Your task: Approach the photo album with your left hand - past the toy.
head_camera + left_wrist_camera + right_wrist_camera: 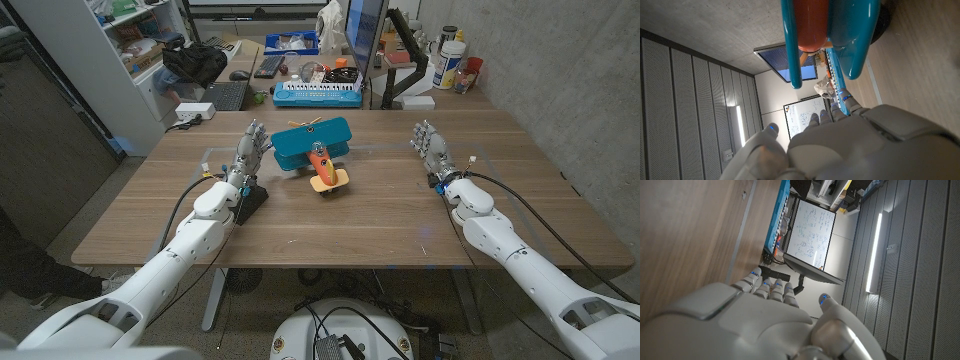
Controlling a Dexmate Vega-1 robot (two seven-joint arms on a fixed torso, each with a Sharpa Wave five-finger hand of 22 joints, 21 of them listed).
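Wood-grain planks of the table (330, 225) are being lit evenly, with a concrete wall rising along the robot's right side. Behind the far edge, desks are being crowded by keyboards, a monitor (365, 40) and a blue tray. Shelving is being seen at the far left. The toy (315, 150), a teal and orange plane, is being kept near the table's middle. The left hand (248, 155) is being held empty just beside it, fingers apart. The right hand (430, 145) is likewise being held spread and empty. A dark block (252, 197), possibly the photo album, is being partly covered by the left wrist.

I count one toy plane (314, 151), one table (380, 225), and my two hands, left (248, 152) and right (430, 146).
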